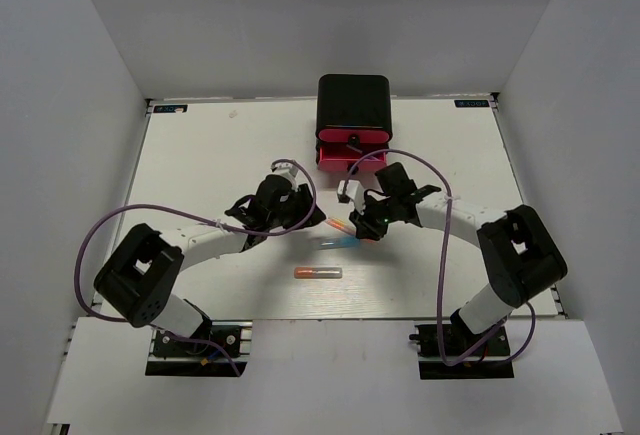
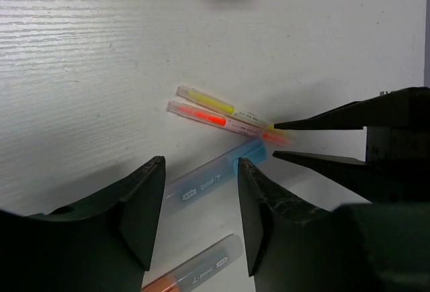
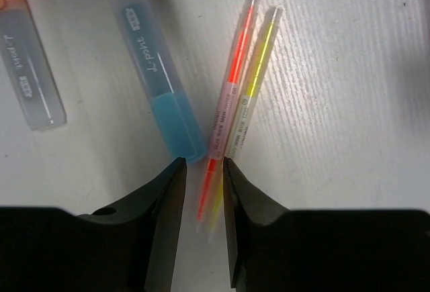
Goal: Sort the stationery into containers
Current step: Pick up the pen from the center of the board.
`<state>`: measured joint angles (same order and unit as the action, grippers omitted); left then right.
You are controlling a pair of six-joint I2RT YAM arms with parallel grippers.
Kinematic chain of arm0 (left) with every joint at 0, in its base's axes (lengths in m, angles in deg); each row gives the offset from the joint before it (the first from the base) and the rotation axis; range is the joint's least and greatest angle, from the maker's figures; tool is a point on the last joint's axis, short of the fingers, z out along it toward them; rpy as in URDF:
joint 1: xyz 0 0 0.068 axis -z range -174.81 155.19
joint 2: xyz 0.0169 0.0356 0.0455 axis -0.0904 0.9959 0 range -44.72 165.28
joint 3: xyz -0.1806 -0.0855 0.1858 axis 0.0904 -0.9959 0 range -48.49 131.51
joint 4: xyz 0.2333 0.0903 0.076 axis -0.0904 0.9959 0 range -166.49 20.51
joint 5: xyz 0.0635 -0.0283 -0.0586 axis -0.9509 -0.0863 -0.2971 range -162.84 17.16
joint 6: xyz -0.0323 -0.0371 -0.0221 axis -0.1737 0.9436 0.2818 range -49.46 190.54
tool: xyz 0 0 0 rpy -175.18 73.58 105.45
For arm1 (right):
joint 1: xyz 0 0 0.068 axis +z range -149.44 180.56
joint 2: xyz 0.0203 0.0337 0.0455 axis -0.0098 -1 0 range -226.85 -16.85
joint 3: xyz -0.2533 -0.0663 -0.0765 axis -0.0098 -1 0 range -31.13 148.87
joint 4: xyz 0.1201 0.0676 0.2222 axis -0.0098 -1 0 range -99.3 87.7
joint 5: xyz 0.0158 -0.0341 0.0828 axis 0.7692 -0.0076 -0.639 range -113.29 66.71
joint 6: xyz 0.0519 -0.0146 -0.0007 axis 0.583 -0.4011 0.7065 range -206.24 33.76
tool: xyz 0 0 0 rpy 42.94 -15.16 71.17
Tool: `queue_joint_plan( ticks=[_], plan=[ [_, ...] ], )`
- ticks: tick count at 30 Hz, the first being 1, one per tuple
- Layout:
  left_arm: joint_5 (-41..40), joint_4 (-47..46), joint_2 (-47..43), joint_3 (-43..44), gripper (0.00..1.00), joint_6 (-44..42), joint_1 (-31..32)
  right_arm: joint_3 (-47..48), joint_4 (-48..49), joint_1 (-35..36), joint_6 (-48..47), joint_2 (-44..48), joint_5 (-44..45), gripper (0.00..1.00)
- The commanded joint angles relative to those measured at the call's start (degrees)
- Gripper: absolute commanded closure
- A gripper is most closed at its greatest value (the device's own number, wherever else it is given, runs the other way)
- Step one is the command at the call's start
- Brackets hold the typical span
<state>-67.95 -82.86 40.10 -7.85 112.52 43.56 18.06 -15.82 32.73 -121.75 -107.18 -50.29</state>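
Note:
A pink stick (image 3: 235, 70) and a yellow stick (image 3: 259, 64) lie side by side on the white table, next to a blue tube (image 3: 158, 84). My right gripper (image 3: 203, 164) is open with narrow jaws around the sticks' near ends, not clamped. In the top view it (image 1: 352, 225) is at the table's middle. My left gripper (image 2: 200, 164) is open and empty above the blue tube (image 2: 215, 174), facing the sticks (image 2: 208, 116). In the top view it (image 1: 308, 217) sits just left of the right gripper. An orange tube (image 1: 318, 273) lies nearer the arms. A purple stick-like item is in the open drawer.
The black box (image 1: 352, 105) of pink drawers stands at the back centre. Its lowest drawer (image 1: 338, 161) is pulled out toward the arms, just behind my right wrist. Grey walls close in the table on the left, right and back.

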Motion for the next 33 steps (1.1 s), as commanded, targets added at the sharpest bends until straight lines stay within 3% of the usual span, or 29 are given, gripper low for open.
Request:
queue_joint_plan(
  ticks=[1, 15, 33],
  plan=[
    [-1.0, 0.1, -2.9, -0.4, 0.42, -0.6, 0.1, 1.3, 2.9, 0.4, 1.9, -1.2, 2.9, 0.66],
    [-1.5, 1.2, -5.3, -2.0, 0.4, -0.6, 0.1, 0.8, 5.2, 1.1, 2.1, -3.6, 6.9, 0.7],
    [-2.1, 1.2, -5.8, -2.5, 0.39, -0.6, 0.1, 2.8, 4.1, 1.0, 2.8, -1.6, 3.1, 0.71]
  ],
)
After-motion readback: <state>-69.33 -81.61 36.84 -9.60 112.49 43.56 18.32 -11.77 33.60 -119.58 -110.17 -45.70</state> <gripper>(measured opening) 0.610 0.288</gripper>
